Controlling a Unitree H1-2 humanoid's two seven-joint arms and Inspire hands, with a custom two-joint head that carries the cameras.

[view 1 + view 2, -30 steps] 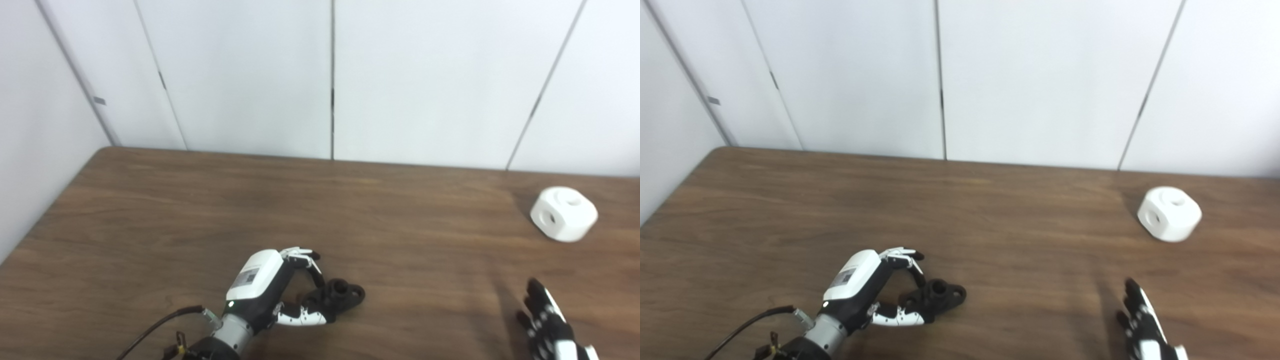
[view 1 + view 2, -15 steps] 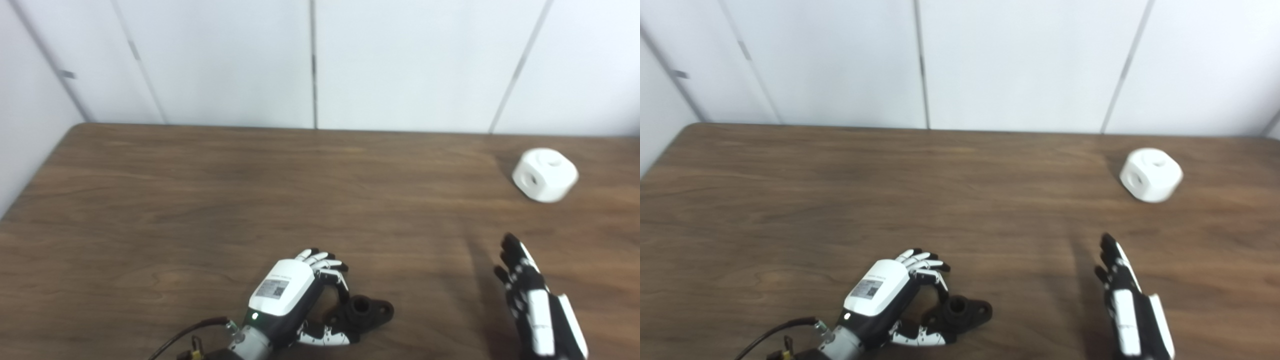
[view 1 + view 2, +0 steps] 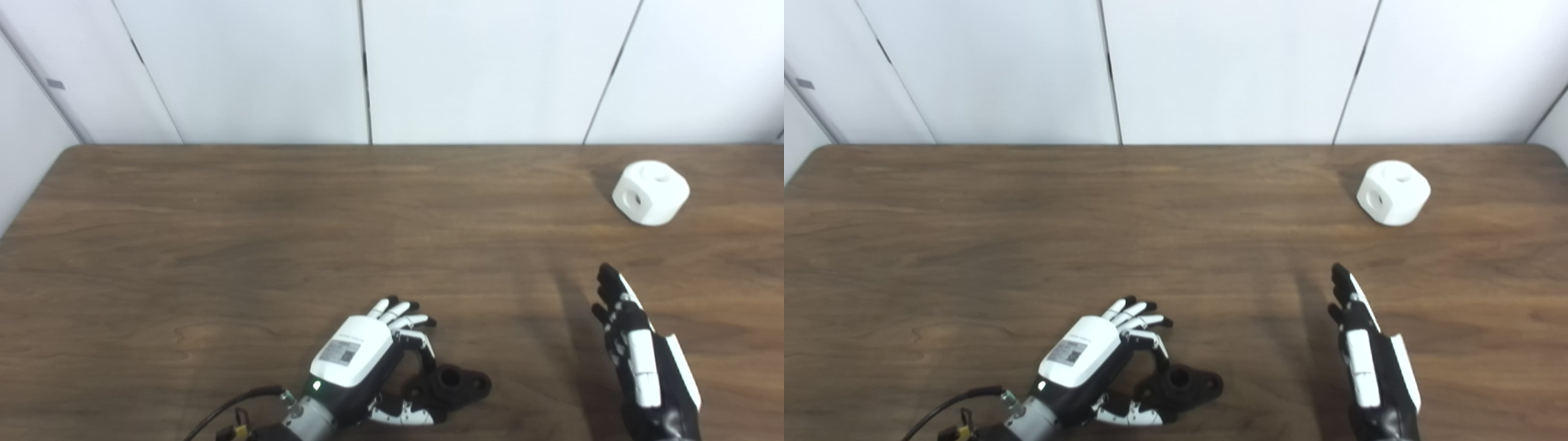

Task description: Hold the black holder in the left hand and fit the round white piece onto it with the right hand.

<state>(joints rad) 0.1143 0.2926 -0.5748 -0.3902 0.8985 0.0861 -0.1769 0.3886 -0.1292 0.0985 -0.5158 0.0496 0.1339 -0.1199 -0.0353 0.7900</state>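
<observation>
The black holder point(image 3: 458, 386) lies on the brown table point(image 3: 275, 233) near the front edge, about midway across. My left hand point(image 3: 355, 361) curls over its left end, with a bent finger and the thumb pinching it while the other fingers fan outward. The round white piece point(image 3: 650, 193), with holes in its top and side, rests at the far right of the table. My right hand point(image 3: 643, 361) is open and flat, fingers straight and pointing towards the white piece, well short of it and holding nothing.
White wall panels point(image 3: 367, 67) stand right behind the table's far edge. A dark cable point(image 3: 233, 413) trails from my left wrist at the bottom of the view. The table's right rear corner point(image 3: 1540, 150) is well to the right of the white piece.
The camera has tilted down and turned right, shifting the whole picture. My right hand has come further in, towards the white piece. My left hand stays on the holder, fingers fanned more.
</observation>
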